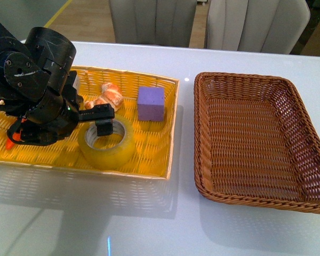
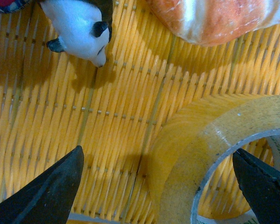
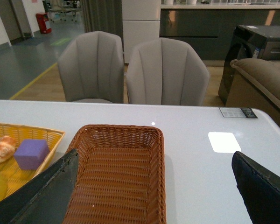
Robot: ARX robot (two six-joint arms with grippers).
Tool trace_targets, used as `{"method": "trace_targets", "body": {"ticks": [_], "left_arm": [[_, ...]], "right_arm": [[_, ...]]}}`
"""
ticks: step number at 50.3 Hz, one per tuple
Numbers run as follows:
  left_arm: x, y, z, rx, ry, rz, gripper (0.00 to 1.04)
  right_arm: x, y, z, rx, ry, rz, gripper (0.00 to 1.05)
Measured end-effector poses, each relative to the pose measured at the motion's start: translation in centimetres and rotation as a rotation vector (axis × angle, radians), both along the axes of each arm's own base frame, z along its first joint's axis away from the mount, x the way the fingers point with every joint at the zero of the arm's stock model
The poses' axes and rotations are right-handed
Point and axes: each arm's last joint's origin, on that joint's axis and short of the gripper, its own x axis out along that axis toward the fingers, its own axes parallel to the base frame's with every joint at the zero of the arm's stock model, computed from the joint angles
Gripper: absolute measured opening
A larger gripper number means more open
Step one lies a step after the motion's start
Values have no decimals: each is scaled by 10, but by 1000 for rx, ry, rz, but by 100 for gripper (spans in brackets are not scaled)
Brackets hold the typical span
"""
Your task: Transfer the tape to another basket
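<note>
Plainly, the tape (image 1: 105,144) lay in the yellow tray (image 1: 149,140), left tool (image 2: 157,158) spread wide astride its wall (nothing gripped yet); the basket (image 1: 256,133) sat empty.

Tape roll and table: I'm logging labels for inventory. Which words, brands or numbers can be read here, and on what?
No text reads fully.
Inner core of the tape: green print, cut off by the frame edge, unreadable.
Rectangular label on the white table: print too small to read.
</note>
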Motion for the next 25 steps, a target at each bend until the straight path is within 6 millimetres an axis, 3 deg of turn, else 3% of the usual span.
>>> {"method": "trace_targets", "body": {"ticks": [3, 17, 25], "left_arm": [[1, 0, -2, 5, 2, -4, 92], [1, -5, -6, 7, 14, -11, 33], [1, -6, -6, 9, 8, 3, 17]], "right_arm": [[0, 0, 0, 0, 0, 0, 96], [0, 0, 0, 0, 0, 0, 96], [0, 0, 0, 0, 0, 0, 96]]}}
